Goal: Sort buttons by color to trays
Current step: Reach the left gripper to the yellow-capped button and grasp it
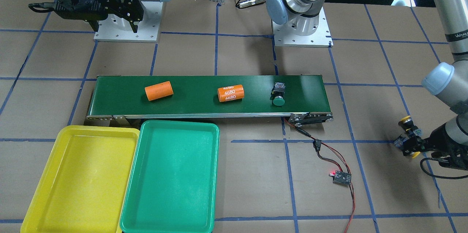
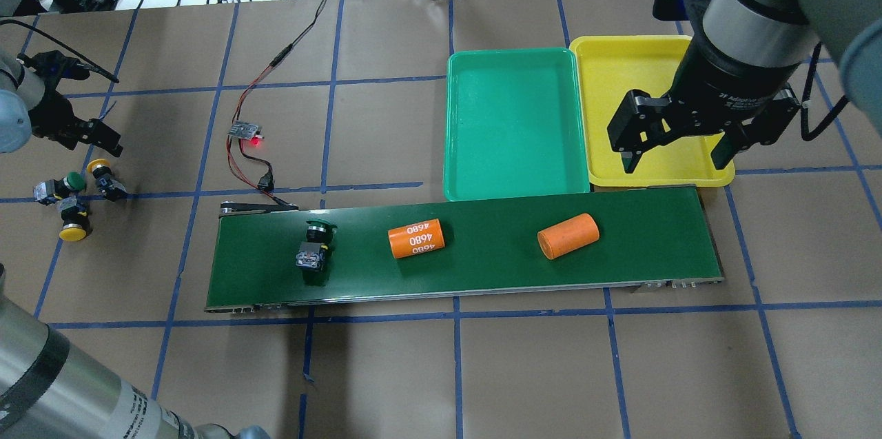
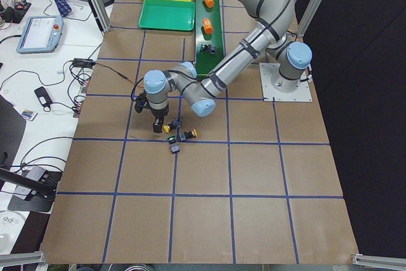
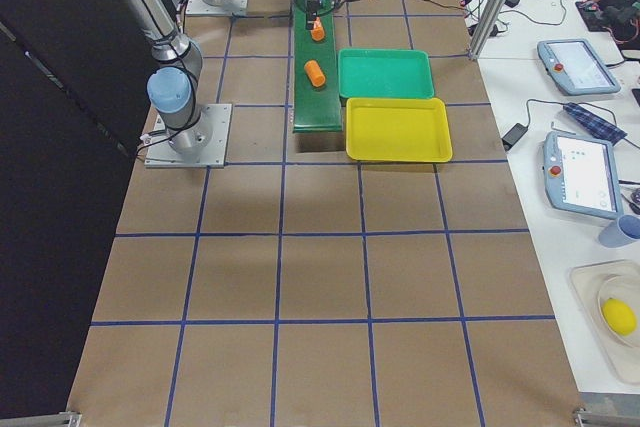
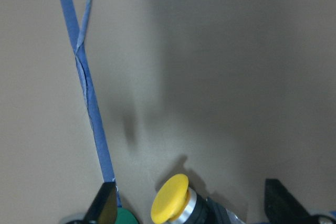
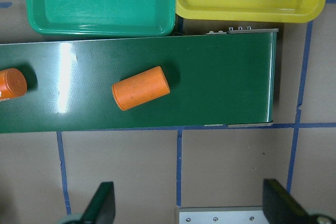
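Note:
One green-capped button point(image 2: 313, 246) lies on its side on the dark-green belt. Three more buttons sit in a cluster on the paper at the far left: a green one point(image 2: 60, 185) and two yellow ones point(image 2: 103, 174) point(image 2: 73, 227). My left gripper point(image 2: 93, 147) hangs open just beyond that cluster; in its wrist view a yellow button point(image 5: 170, 198) lies between the fingers point(image 5: 105, 205). The green tray point(image 2: 513, 122) and yellow tray point(image 2: 620, 67) stand side by side, both bare. High up by its own white base plate my right gripper point(image 2: 675, 163) is open and holds nothing.
A long conveyor belt point(image 2: 482, 270) carries two orange cylinders, one marked 4680 point(image 2: 416, 238) and one plain point(image 2: 568, 236). A small controller board point(image 2: 247, 130) with a red light and red-black wires lies on the paper beside the belt near its left end.

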### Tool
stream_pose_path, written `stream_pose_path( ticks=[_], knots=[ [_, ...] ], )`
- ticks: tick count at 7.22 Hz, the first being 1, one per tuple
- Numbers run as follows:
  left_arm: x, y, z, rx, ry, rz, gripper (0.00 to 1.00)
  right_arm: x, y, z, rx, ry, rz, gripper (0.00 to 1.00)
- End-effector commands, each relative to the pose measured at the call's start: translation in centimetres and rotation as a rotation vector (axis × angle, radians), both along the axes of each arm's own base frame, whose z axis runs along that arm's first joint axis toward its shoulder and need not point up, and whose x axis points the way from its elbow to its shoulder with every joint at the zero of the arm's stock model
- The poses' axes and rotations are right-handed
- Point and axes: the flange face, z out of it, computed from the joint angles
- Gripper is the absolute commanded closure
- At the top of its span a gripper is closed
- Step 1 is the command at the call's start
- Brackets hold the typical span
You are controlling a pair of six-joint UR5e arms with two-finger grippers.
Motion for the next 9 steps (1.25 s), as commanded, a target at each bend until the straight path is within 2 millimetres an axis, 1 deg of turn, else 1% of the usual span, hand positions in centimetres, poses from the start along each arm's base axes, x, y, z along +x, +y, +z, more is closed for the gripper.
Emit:
stream_pose_path(
  ticks=[1, 2, 3, 4, 5, 6, 7, 8, 9],
  knots=[
    [-1.0, 2.0, -1.6, 0.025, 0.027, 0.074, 0.0, 0.1, 0.0, -0.1, 0.001, -0.001, 0.002, 0.0],
    [-0.4, 1.8, -2.6, 0.033, 0.032, 0.076, 0.0, 0.1, 0.2, -0.6, 0.01, -0.001, 0.001, 0.0],
    [0.2, 2.3, -2.8, 0.033, 0.029, 0.088, 0.0, 0.1, 0.1, -0.7, 0.007, -0.001, 0.001, 0.0],
    [0.0, 2.6, -3.0, 0.035, 0.04, 0.101, 0.08, 0.0, 0.4, -0.7, 0.013, 0.001, 0.001, 0.0],
    [-0.3, 2.8, -2.8, 0.044, 0.046, 0.103, 0.29, 0.0, 0.9, -0.7, 0.008, -0.001, 0.002, 0.0],
    [-0.4, 2.8, -2.2, 0.04, 0.041, 0.105, 0.53, 0.1, 1.1, -1.5, 0.017, -0.004, -0.001, 0.0],
    [-0.6, 3.0, -2.5, 0.054, 0.05, 0.106, 0.89, 0.1, 1.1, -1.6, 0.019, -0.004, -0.001, 0.0],
    [-0.7, 3.2, -2.1, 0.065, 0.058, 0.106, 0.98, 0.0, 1.1, -1.6, 0.02, -0.003, 0.002, 0.0],
    [-1.6, 3.3, -0.8, 0.082, 0.077, 0.099, 1.0, 0.0, 1.2, -1.6, 0.019, -0.001, 0.001, 0.0]
  ],
)
